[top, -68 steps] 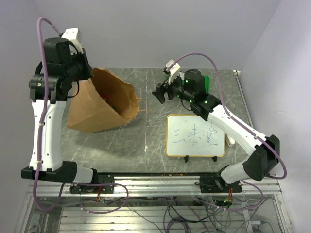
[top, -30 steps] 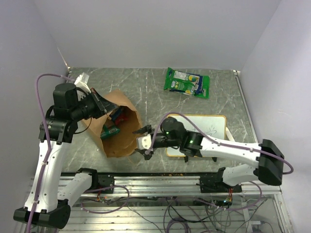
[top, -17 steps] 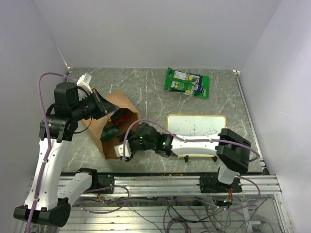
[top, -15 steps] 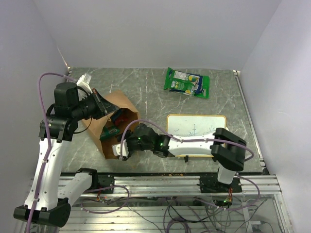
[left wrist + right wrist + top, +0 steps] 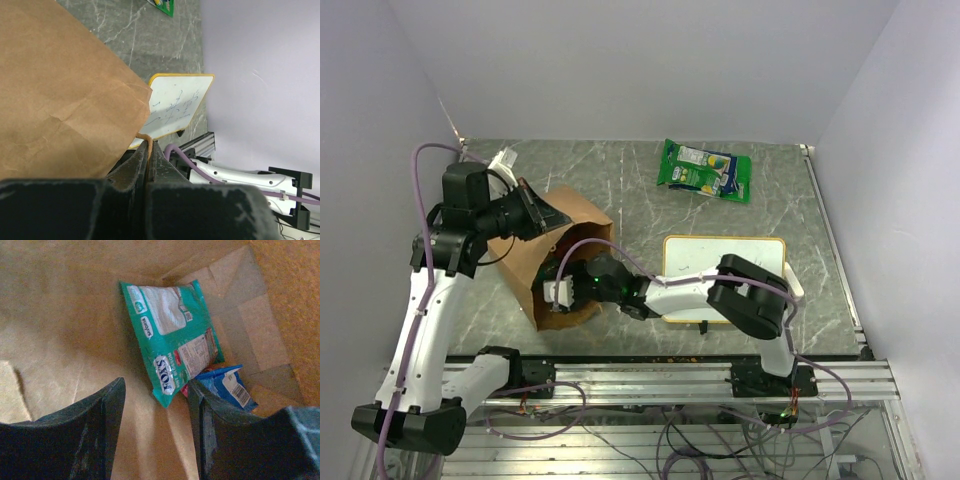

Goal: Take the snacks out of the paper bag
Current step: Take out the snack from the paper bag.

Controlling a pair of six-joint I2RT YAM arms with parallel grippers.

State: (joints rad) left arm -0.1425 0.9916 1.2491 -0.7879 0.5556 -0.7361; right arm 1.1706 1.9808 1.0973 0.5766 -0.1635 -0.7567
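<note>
The brown paper bag (image 5: pixel 525 262) lies tilted on the table's left side with its mouth toward the right. My left gripper (image 5: pixel 542 214) is shut on the bag's tan string handle (image 5: pixel 148 145) and holds the upper rim up. My right gripper (image 5: pixel 560 291) is open inside the bag's mouth. In the right wrist view the open gripper (image 5: pixel 155 390) sits just short of a teal packet (image 5: pixel 170 335). A blue pouch (image 5: pixel 227 387) and a sliver of a red packet (image 5: pixel 185 390) lie beside it on the bag's floor (image 5: pixel 60 340). The larger green bag (image 5: pixel 705 169) lies on the table at the back.
A yellow-framed whiteboard (image 5: pixel 725 273) stands right of the bag, under my right forearm; it also shows in the left wrist view (image 5: pixel 175 102). Walls close off the back and both sides. The aluminium rail runs along the near edge.
My right arm has swung left from beside the whiteboard and pushed its open gripper into the bag's mouth. My left gripper has kept hold of the handle, moving down and to the right.
</note>
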